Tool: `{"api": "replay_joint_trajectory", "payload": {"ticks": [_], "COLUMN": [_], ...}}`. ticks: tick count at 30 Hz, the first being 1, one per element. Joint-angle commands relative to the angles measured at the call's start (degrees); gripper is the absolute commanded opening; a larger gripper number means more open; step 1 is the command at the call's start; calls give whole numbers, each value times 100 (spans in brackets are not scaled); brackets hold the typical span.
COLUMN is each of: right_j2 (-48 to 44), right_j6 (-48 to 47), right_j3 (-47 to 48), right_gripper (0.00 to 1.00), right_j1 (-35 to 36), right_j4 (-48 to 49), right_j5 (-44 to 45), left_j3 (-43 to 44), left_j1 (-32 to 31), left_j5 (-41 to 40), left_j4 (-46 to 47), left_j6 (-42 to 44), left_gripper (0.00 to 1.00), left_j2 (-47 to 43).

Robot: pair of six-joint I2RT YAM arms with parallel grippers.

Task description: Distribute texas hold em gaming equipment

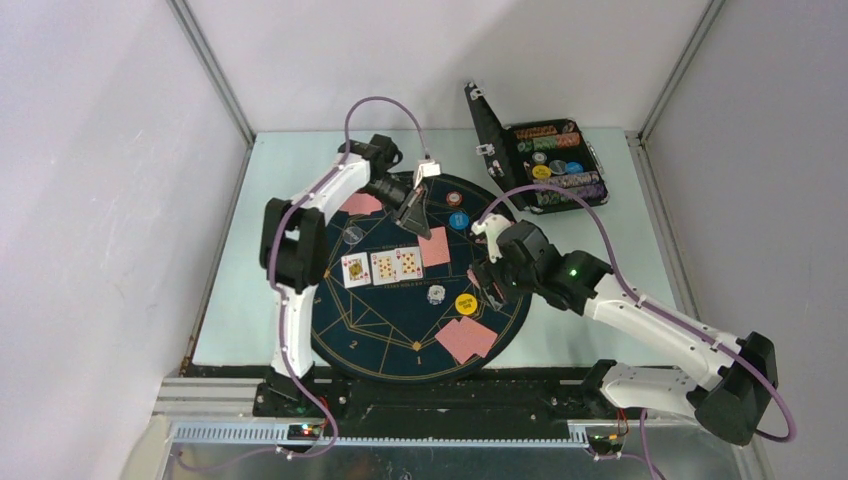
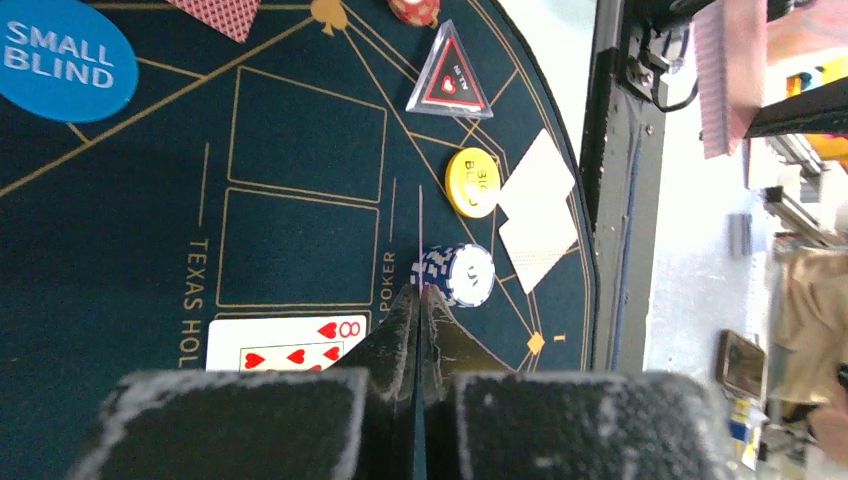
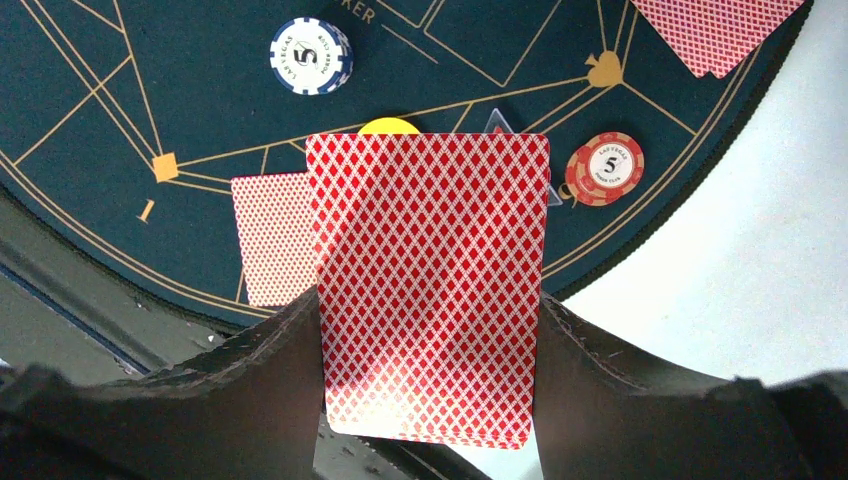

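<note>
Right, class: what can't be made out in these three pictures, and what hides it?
- Right wrist: the held cards in the right gripper show backs only; they cover most of the yellow disc.
- Left wrist: the eight of hearts is cut off by the left gripper; the pinched card is edge-on.
- Top external: the case chips are too small to read.

cards [image 1: 381, 266]: side by side mid-mat [image 1: 380, 340] | case [image 1: 487, 125]: behind-right, off mat

yellow disc [image 3: 390, 125], triangular marker [image 3: 497, 122] mostly hidden behind card stack [image 3: 430, 290]; pinched card [image 2: 420, 240] only edge-on
</note>
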Motion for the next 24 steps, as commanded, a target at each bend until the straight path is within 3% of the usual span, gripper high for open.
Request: {"api": "replay_joint_trajectory", "payload": {"ticks": [1,5,15,20,24], "right_j2": [-161,-98,-173,-219,-238], "right_j6": [19,-5,-8,1,10], "right_j3": [77,63,19,8,8], "right_gripper": [0,0,0,0,0], "right_j1": [-106,-210,-265,-265,-253], "right_j4": [177,232,261,253,251], "right_j5": [18,-91,-155,-143,-127], "left_j3": [788,885,1004,1046,1058], "left_j1": [-27,-91,-232,-232,-232], "left_j5": [352,380,-136,-324,-621], "left_j4": [-1605,-1717,-343,-237,-280], "left_j6": [958,1047,-697,-733,-783], "left_gripper": [0,0,0,0,11], "left_j2": [562,1015,1522,1621,1709]}}
